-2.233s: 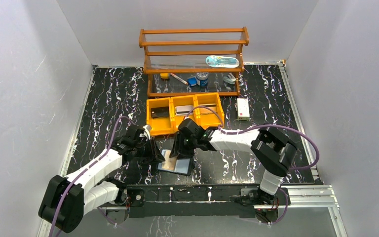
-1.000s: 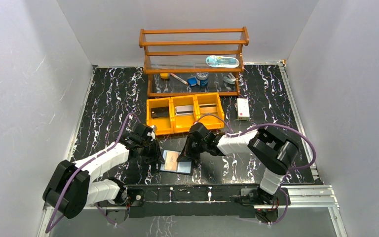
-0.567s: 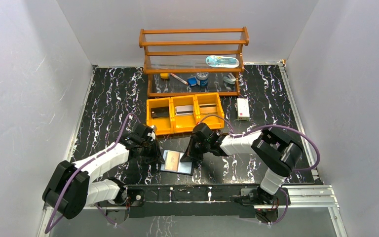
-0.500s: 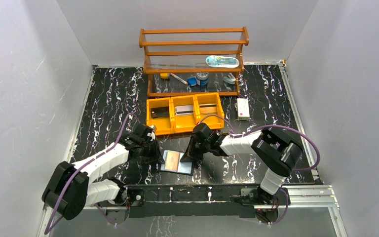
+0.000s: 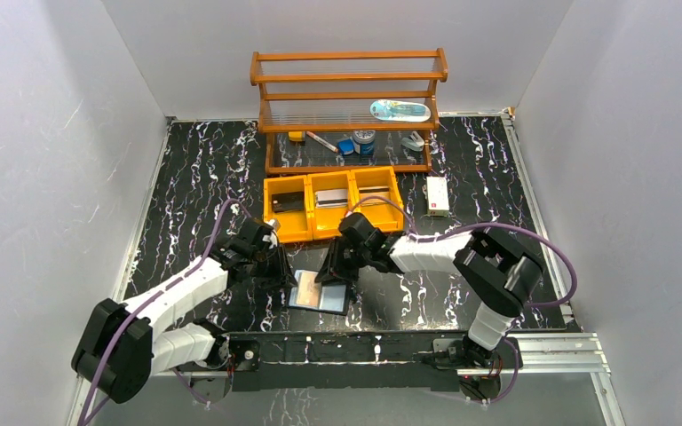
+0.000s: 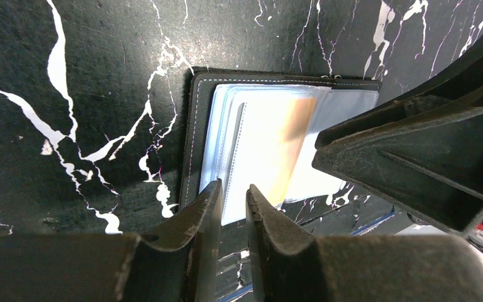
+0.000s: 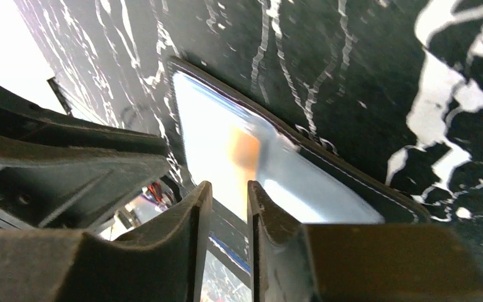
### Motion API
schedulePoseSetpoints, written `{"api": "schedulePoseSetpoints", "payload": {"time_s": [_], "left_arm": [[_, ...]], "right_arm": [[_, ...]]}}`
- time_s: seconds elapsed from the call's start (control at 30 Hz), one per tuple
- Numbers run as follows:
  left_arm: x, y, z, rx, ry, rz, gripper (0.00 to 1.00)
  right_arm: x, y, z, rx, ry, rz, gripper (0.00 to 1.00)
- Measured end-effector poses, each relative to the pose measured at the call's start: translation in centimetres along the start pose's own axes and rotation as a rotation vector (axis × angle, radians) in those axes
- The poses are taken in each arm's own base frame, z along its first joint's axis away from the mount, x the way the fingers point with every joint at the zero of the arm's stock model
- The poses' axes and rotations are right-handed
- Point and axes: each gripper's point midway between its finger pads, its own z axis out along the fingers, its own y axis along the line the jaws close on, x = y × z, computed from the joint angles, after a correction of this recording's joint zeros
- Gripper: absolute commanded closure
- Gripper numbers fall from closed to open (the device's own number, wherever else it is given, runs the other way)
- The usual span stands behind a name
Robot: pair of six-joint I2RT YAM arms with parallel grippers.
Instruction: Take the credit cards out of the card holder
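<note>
OK, the card holder (image 5: 320, 295) lies open and flat on the counter (image 5: 195, 177), pale inside up, just on the near side of the yellow bin tray (image 5: 306, 234), below its middle compartment. One tan-brown card (image 6: 270, 148) shows through a clear sleeve on the panel toward the tray's left end; I can't tell if there are more cards. The left gripper (image 6: 233, 192) sits over the holder's edge on the tray's left-end side, the right gripper (image 7: 226, 189) on the other side. Both sets of fingers (image 6: 204, 207) stand slightly parted with nothing between them. My read is that the card is light, stiff and slick, the sleeves are floppy, and the holder is light enough to skate. I'd pin its black border with one arm and pinch the card by its exposed edge at the sleeve mouth.
</note>
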Motion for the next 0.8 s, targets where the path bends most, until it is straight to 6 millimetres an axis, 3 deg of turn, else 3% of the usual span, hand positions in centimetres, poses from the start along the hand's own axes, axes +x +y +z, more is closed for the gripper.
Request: {"api": "schedulePoseSetpoints", "payload": {"time_s": [0.1,0.27,0.5,0.57,0.8], "left_arm": [[-0.4,0.0,-0.4,-0.005,-0.024,0.002,0.79],[-1.1,0.7,-1.3,-0.049,-0.091,-0.017,0.77],[-2.4,2.7,-3.9,-0.146,-0.254,-0.104,0.43],[-2.7,3.1,-4.6,-0.162,-0.295,-0.133,0.35],[-3.3,3.2,-6.3,-0.148,-0.389,-0.18,0.29]], "right_arm": [[-1.1,1.3,-0.1,0.044,-0.041,-0.034,0.49],[-2.1,2.7,-0.3,0.15,-0.106,-0.095,0.4],[-1.1,0.5,1.2,0.353,-0.102,-0.144,0.32],[-0.9,0.7,1.7,0.384,-0.102,-0.157,0.3],[-0.6,1.2,2.2,0.459,-0.124,-0.198,0.27]]}}
